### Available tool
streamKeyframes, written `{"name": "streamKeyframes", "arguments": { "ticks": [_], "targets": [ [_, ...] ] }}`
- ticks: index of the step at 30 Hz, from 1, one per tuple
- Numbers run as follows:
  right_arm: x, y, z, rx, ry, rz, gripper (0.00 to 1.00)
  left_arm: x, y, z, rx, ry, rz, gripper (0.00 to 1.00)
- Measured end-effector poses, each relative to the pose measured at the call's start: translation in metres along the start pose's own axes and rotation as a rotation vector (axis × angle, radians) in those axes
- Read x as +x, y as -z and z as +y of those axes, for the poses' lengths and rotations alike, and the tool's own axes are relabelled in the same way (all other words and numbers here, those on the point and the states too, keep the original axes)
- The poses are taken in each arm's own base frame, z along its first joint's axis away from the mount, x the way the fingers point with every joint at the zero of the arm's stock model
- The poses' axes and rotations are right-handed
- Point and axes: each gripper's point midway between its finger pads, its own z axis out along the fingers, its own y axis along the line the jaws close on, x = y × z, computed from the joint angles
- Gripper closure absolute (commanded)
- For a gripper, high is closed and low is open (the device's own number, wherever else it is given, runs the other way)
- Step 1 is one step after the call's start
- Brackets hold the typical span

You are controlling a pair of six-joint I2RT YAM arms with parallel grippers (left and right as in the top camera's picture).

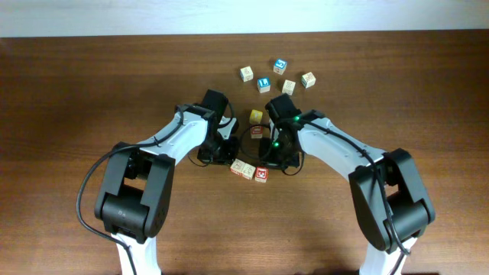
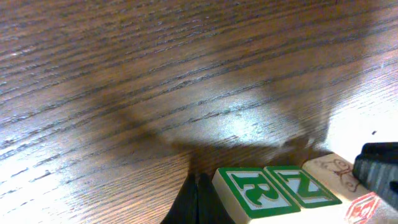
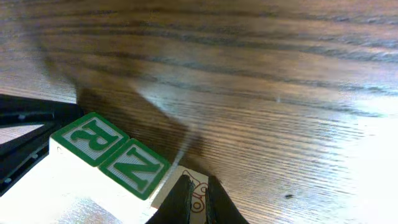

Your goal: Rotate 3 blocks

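Observation:
Three blocks lie in a tight row near the table's middle. Two are pale ones (image 1: 243, 169) and a red-faced one (image 1: 261, 174) ends the row. Up close, the first shows a green R (image 2: 252, 193) (image 3: 90, 138), the second a green N (image 2: 301, 186) (image 3: 134, 167), and the third a pale face with a red line drawing (image 2: 333, 169) (image 3: 198, 193). My left gripper (image 2: 198, 200) (image 1: 227, 156) is shut and empty, its tips on the table beside the R block. My right gripper (image 3: 198, 200) (image 1: 270, 160) has its fingers nearly together over the drawn face, holding nothing.
Farther back lie a yellow cube (image 1: 256, 116), a dark reddish cube (image 1: 256, 131), two blue cubes (image 1: 280, 65) (image 1: 263, 84) and pale cubes (image 1: 246, 73) (image 1: 289, 86) (image 1: 308, 79). The wooden table (image 1: 76, 92) stretches out on both sides. The two wrists stand close together around the row.

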Motion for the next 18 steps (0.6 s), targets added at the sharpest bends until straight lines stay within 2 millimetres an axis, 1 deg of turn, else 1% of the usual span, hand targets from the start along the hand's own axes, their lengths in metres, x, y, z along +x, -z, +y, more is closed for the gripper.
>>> {"name": "streamKeyframes", "arguments": {
  "ticks": [3, 4, 5, 7, 10, 11, 13, 15, 18],
  "targets": [
    [0.003, -0.001, 0.004, -0.003, -0.001, 0.006, 0.86, 0.000, 0.000, 0.000, 0.000, 0.000, 0.000, 1.00],
    [0.003, -0.002, 0.004, -0.003, -0.002, 0.006, 0.80, 0.000, 0.000, 0.000, 0.000, 0.000, 0.000, 1.00],
    [0.003, -0.002, 0.005, -0.004, -0.003, 0.005, 0.77, 0.000, 0.000, 0.000, 0.000, 0.000, 0.000, 1.00],
    [0.002, -0.002, 0.005, -0.008, -0.004, 0.004, 0.74, 0.000, 0.000, 0.000, 0.000, 0.000, 0.000, 1.00],
    [0.005, 0.001, -0.004, 0.006, -0.037, 0.023, 0.75, 0.000, 0.000, 0.000, 0.000, 0.000, 0.000, 1.00],
    [0.008, 0.003, -0.012, 0.022, -0.072, 0.045, 0.76, 0.000, 0.000, 0.000, 0.000, 0.000, 0.000, 1.00],
    [0.015, 0.006, -0.022, 0.043, -0.112, 0.078, 0.79, 0.000, 0.000, 0.000, -0.002, 0.000, 0.000, 1.00],
    [0.021, 0.006, -0.024, 0.059, -0.121, 0.101, 0.80, 0.000, 0.000, 0.000, -0.002, 0.000, 0.000, 1.00],
    [0.027, 0.004, -0.019, 0.064, -0.103, 0.112, 0.83, 0.000, 0.000, 0.000, -0.002, 0.000, 0.000, 1.00]
  ]
}}
